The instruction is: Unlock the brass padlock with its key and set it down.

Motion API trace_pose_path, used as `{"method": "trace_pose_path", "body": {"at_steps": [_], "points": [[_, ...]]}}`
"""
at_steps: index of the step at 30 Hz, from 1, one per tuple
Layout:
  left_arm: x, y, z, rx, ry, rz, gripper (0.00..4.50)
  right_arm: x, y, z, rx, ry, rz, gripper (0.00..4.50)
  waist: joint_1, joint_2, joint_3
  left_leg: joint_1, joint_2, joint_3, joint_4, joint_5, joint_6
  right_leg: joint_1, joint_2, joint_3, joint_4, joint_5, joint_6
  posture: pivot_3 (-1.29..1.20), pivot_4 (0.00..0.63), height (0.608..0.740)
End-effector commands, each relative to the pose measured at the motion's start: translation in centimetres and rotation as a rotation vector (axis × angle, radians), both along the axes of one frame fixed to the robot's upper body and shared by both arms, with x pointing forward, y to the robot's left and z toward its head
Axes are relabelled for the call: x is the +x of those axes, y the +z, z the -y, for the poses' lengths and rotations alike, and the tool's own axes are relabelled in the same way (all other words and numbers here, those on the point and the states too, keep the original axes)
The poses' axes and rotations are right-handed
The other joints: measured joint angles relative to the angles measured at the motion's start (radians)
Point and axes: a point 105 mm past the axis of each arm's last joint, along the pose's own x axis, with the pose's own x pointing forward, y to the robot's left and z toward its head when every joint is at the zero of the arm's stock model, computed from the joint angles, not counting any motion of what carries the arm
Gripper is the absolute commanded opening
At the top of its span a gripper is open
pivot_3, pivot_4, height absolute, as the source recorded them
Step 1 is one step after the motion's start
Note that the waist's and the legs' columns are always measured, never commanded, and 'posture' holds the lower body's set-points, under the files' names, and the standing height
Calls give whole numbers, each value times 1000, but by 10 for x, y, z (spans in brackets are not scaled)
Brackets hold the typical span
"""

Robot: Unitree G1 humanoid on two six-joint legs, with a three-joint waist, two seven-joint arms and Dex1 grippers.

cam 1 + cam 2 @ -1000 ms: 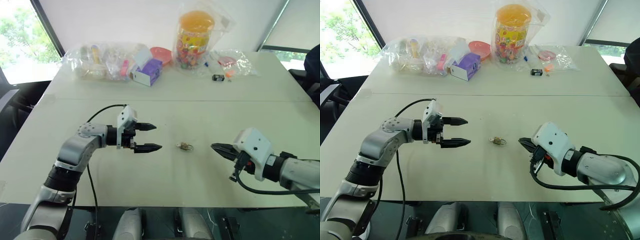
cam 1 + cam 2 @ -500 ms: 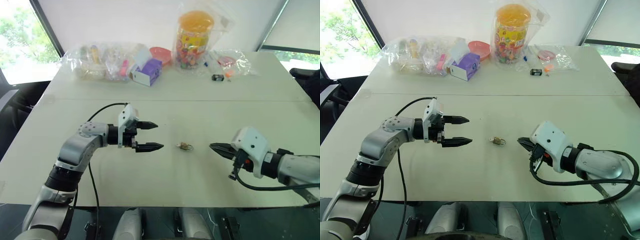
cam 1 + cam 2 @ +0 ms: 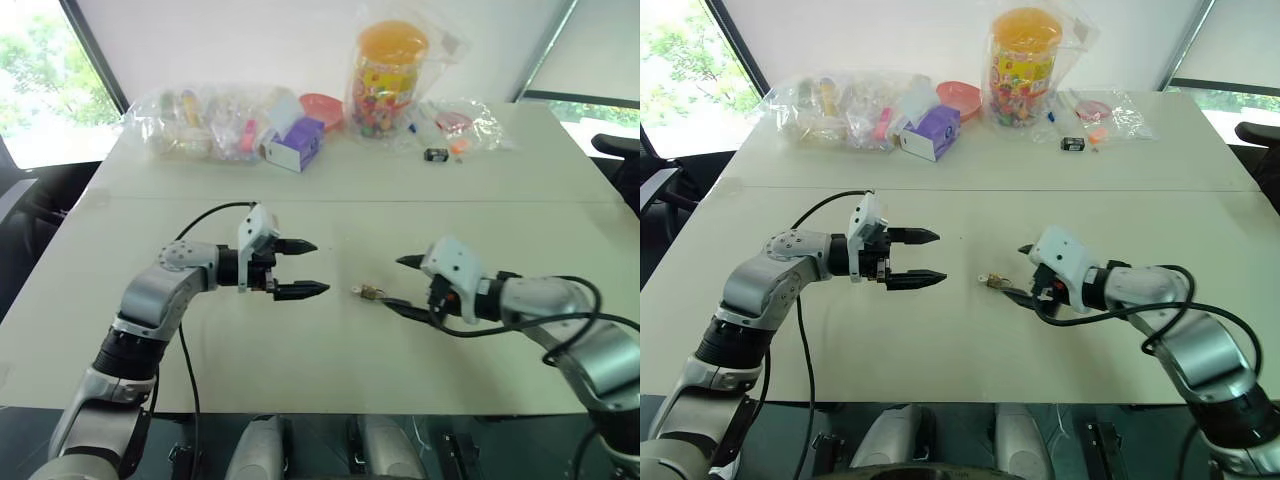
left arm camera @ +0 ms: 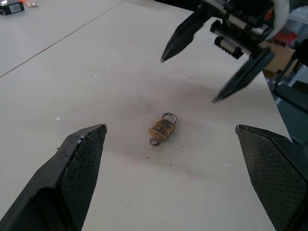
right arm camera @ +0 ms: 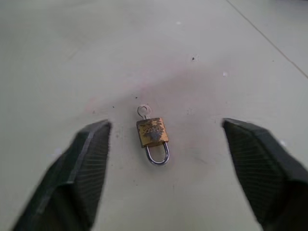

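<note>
Since the brass padlock is tiny, rigid and slick, lying flat on the bench, the right gripper, fingers wide like the left gripper, should likely pinch its body's flat sides, leaving the key free.

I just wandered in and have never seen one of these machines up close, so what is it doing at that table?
The robot is working on a tiny brass padlock lying flat on the white table, with its key at the keyhole end. The right end effector is open and reaches toward the lock, fingers on either side of it without touching. The left end effector hovers open on the lock's other side. Nothing is held yet; bagged items sit at the far edge.
</note>
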Motion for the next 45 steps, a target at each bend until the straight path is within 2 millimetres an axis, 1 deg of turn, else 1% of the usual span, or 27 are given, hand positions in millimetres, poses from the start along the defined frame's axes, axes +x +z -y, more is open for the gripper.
{"method": "trace_pose_path", "body": {"at_steps": [1,4,6,9,15,16,17,18,23,24,26,29,30,32,33,39,45], "points": [[-1,8,2,-7,-7,38,4500,11,-1,-12,-4,52,24,4478,0,0,0,0,0,0,0,0,0,0,0,0,0,0,0,0,150,735],[-4,7,2,10,-19,46,4500,17,-17,-14,-16,66,-24,4478,3,0,0,0,0,0,0,0,0,0,0,0,0,0,0,0,150,735],[-4,7,1,10,-16,46,4500,18,-24,-14,-16,69,-50,4478,5,0,0,0,0,0,0,0,0,0,-1,0,0,0,0,0,150,735],[-3,7,0,17,-11,53,4500,19,-40,-11,-42,70,-89,4478,3,0,0,-1,-1,0,0,0,0,0,-2,0,0,0,0,0,150,735],[-4,7,0,27,-9,63,4500,21,-61,-11,-91,80,-111,4478,-1,0,0,0,0,0,0,0,0,0,-1,0,0,0,0,0,150,735],[-4,6,0,28,-10,64,4500,21,-63,-10,-98,81,-113,3959,-1,0,0,0,0,0,0,0,0,0,-1,0,0,0,0,0,150,735],[-4,6,0,30,-12,67,4500,22,-65,-9,-105,81,-117,3643,-1,0,0,0,0,0,0,0,0,0,-1,0,1,0,0,0,150,735],[-4,6,1,32,-14,70,4500,22,-68,-9,-119,85,-114,3178,-1,0,0,0,0,0,0,0,0,0,-1,0,1,0,0,0,150,735],[-4,5,3,37,-20,74,4500,21,-72,-8,-136,101,-116,703,0,0,0,2,0,0,1,0,0,1,-1,0,2,0,0,0,150,735],[-4,5,4,37,-23,73,4500,20,-71,-8,-145,103,-106,696,0,0,0,2,0,0,1,0,0,1,-1,0,2,0,0,0,150,735],[-4,4,7,28,-31,60,4500,21,-65,-6,-181,112,-42,696,0,0,0,2,0,0,1,0,0,1,-1,0,2,0,0,0,150,735],[-2,5,10,-5,-35,15,4500,27,-36,-8,-252,131,195,696,3,0,0,2,0,0,1,0,0,1,-2,0,2,0,0,0,150,735],[-1,7,13,-28,-41,-12,4500,29,-19,-10,-294,139,335,696,4,0,0,1,-1,0,1,0,0,1,-2,0,2,0,0,0,150,735],[1,11,17,-65,-52,-55,4500,22,5,-15,-346,183,528,696,7,0,0,0,-2,0,2,0,0,-1,-2,0,3,0,0,0,150,735],[2,12,19,-74,-59,-71,4500,19,13,-18,-351,195,587,696,5,0,0,-1,-2,0,2,0,0,-1,-2,0,3,0,0,0,150,735],[1,17,26,-99,-110,-117,4500,-4,32,-30,-358,254,700,696,-1,0,0,0,0,0,1,0,0,-2,-1,0,3,0,0,0,150,735],[2,19,30,-113,-126,-125,4500,-13,37,-37,-377,295,719,696,3,0,0,0,-1,0,1,0,-1,-2,0,0,3,0,0,0,150,735]]}}
